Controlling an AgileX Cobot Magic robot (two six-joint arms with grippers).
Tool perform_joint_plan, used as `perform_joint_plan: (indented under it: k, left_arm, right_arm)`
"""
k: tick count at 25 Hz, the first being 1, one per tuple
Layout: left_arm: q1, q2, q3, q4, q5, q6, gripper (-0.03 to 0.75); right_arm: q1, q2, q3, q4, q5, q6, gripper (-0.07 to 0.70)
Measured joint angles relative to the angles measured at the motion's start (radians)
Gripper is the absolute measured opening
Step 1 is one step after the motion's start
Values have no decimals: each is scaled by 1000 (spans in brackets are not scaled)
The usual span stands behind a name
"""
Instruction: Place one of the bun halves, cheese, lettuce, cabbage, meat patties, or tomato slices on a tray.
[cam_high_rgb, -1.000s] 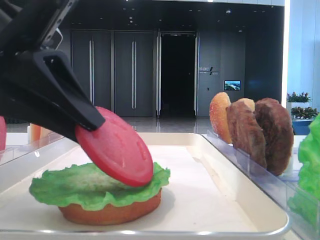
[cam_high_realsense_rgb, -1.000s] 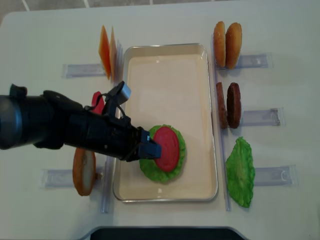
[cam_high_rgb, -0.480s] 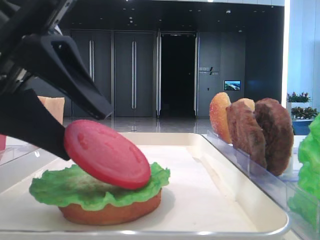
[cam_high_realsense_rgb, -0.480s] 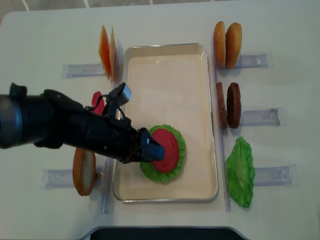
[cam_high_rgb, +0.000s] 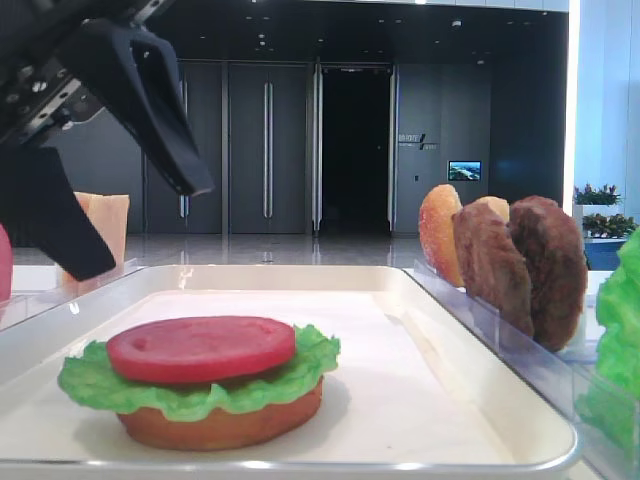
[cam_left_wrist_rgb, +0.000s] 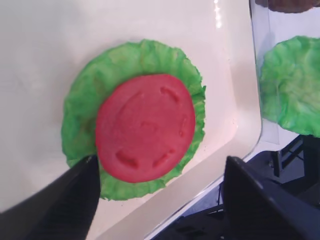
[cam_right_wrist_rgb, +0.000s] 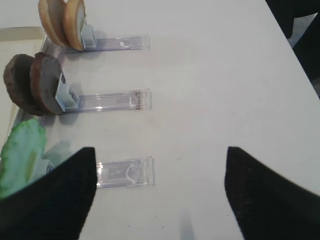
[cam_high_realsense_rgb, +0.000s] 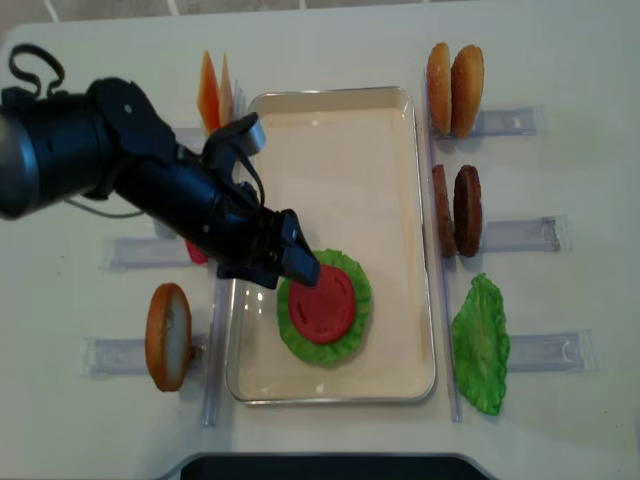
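A red tomato slice (cam_high_rgb: 200, 348) lies flat on a lettuce leaf (cam_high_rgb: 180, 388), which tops a bun half (cam_high_rgb: 220, 425) in the white tray (cam_high_rgb: 450, 400). From above, the tomato slice (cam_high_realsense_rgb: 324, 302) sits in the tray's (cam_high_realsense_rgb: 340, 160) near half. My left gripper (cam_high_realsense_rgb: 290, 265) hangs open just above and left of the stack, touching nothing. In the left wrist view its fingers frame the tomato slice (cam_left_wrist_rgb: 145, 127) and lettuce (cam_left_wrist_rgb: 82, 110), with the gripper (cam_left_wrist_rgb: 160, 200) empty. My right gripper (cam_right_wrist_rgb: 160, 200) is open and empty over bare table.
Right of the tray, clear holders carry two bun halves (cam_high_realsense_rgb: 453, 88), two meat patties (cam_high_realsense_rgb: 457, 210) and a lettuce leaf (cam_high_realsense_rgb: 482, 345). On the left stand cheese slices (cam_high_realsense_rgb: 213, 95) and another bun half (cam_high_realsense_rgb: 168, 337). The lettuce leaf's holder (cam_right_wrist_rgb: 125, 172) lies below the right gripper.
My left gripper has opened and let go of the tomato slice, which dropped from tilted to flat on the lettuce. The gripper has risen and drawn back to the left.
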Motion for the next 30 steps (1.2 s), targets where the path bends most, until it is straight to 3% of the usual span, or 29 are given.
perform_joint_plan:
  k: [9, 13, 19, 30]
  left_arm:
    - [15, 0, -232, 346, 196, -298, 582]
    - [75, -33, -269, 473, 269, -377, 582]
    - [210, -133, -273, 636, 375, -399, 582]
    - [458, -220, -273, 776, 397, -401, 576]
  right_arm:
    - [0, 0, 0, 0, 0, 0, 535]
    - [0, 0, 0, 0, 0, 0, 535]
    - [0, 0, 0, 0, 0, 0, 535]
    - [0, 0, 0, 0, 0, 0, 535]
